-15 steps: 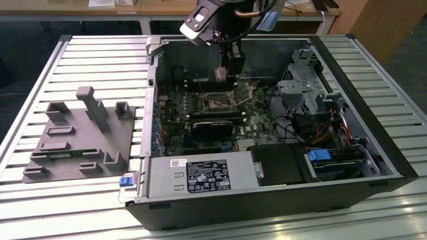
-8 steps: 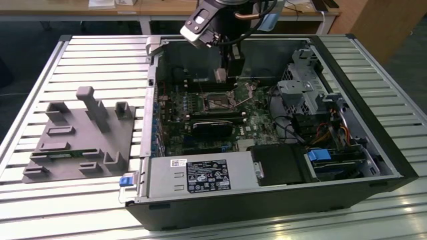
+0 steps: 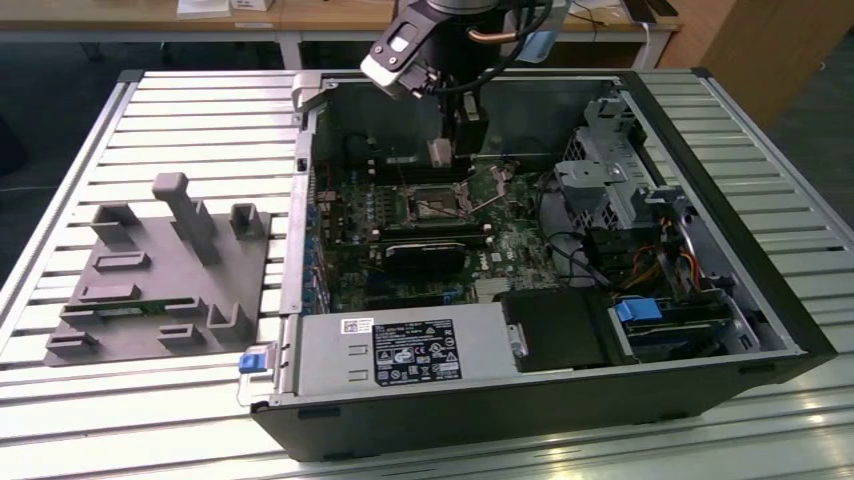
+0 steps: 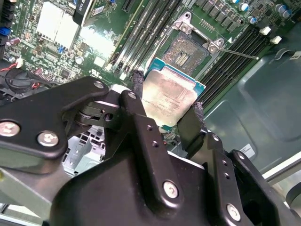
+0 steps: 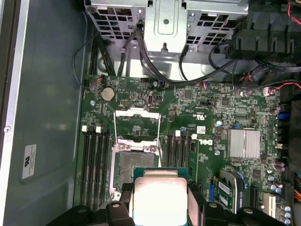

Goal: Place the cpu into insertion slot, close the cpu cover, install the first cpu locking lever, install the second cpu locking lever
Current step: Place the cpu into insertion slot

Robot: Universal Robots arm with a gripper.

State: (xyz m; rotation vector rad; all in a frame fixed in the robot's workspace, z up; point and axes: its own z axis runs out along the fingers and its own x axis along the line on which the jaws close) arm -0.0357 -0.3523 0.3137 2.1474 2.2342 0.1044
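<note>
Second wrist view: I saw the gripper (image 4: pixel 168 96) with fingers (image 4: pixel 141 117) clamped on the cpu (image 4: pixel 171 94), held clear of the insertion slot (image 4: pixel 186 52); in the first wrist view the cpu cover (image 5: pixel 136 111) stood open.

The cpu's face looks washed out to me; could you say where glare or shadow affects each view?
In the first wrist view the cpu is blown almost white by glare; in the second wrist view its face shows a softer sheen, while the silver heatsink is overexposed; in the exterior view the table slats glare and the case interior sits in shadow.
</note>
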